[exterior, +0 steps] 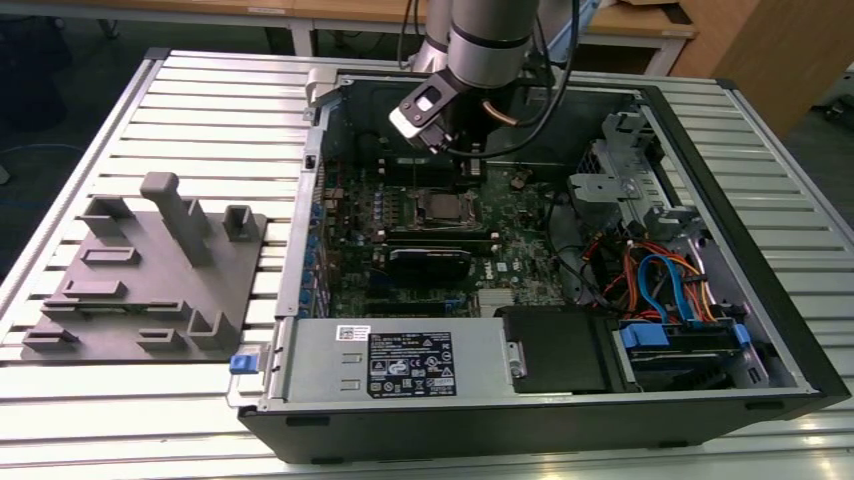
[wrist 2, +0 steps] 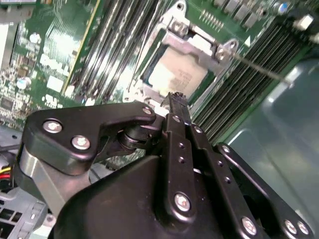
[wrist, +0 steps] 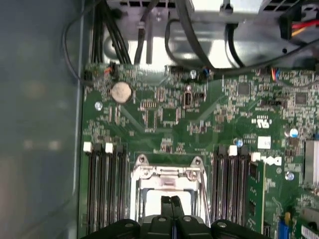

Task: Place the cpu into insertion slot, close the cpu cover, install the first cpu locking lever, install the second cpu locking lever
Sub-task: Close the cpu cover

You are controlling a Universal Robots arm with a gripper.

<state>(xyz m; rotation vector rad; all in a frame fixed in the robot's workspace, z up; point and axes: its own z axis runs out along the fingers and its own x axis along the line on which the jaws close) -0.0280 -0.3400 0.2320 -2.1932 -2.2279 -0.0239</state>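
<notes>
- Your tool (wrist 2: 175, 99) hangs just above the insertion slot (wrist: 141, 167). Its two fingers are pressed together tip to tip with nothing between them, so it is clenched and empty.
- The cpu (wrist 2: 177, 74) lies flat in the slot. Its pale metal top shows through the window of the cpu cover (wrist 2: 194, 42), which looks folded down over it. Placing and covering both read as done.
- A thin locking lever (wrist 2: 259, 69) juts out from one corner of the slot across the memory slots (wrist 2: 239, 92) and looks unlatched. You appear to be at the first lever step. I can't tell you whether the other lever is home.
- In the exterior view, the arm reaches down into the open computer case (exterior: 787, 330), which lies on the slatted worktop (exterior: 200, 90). The tool is over the green board (wrist: 169, 114).
- As I judge it, the lever work calls for the shut fingertips to act as a pusher. Set them against the rod near its free end, then sweep down and sideways so the rod tucks under its catch. Mind that the tip doesn't slide onto the cover or the memory slots beside it.
</notes>
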